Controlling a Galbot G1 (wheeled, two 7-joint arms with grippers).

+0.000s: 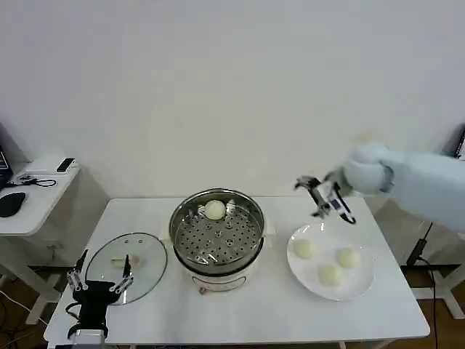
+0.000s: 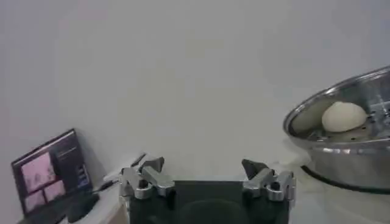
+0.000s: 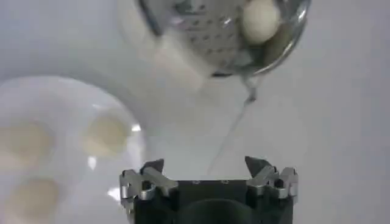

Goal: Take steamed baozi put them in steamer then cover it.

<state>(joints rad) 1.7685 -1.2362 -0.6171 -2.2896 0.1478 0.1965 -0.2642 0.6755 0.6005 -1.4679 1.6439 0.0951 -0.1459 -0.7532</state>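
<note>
L gripper (image 1: 99, 281) is idling at the near-left table edge, fingers spread wide, holding nothing, held high above the table. Cover is lying flat on the table (image 1: 240, 320), left of the steamer (image 1: 216, 231), cream handle up, untouched.

Steamer is sitting mid-table w/ perforated tray exposed; one baozi (image 1: 214, 210) is resting at the far side of the tray. Rest of the tray is free, so room for three more.

R gripper (image 1: 325, 198) is hovering in the air betw. steamer and plate (image 1: 361, 286), above the far-left rim of the plate. Jaws standing wide apart, nothing held. R wrist view is showing both fingertips (image 3: 152, 166) spread, w/ plate baozi below and off to one side.

Three baozi are waiting on the plate: one far-left (image 1: 304, 249), one right (image 1: 349, 257), one near (image 1: 330, 274), close together but apparently not touching.

Step in hand, as I judge it: going for the next bun. Far-left one is the nearest pick. Advice: centre jaws over it, descend straight, close softly since dough will prob. dent, lift clear of the steamer rim, then set down on open tray away from the bun already inside.

Obstacles: neighbouring buns are crowding the finger path; plate may slide if nudged. Side desk w/ mouse (image 1: 11, 204) and cables at far left is well clear.
</note>
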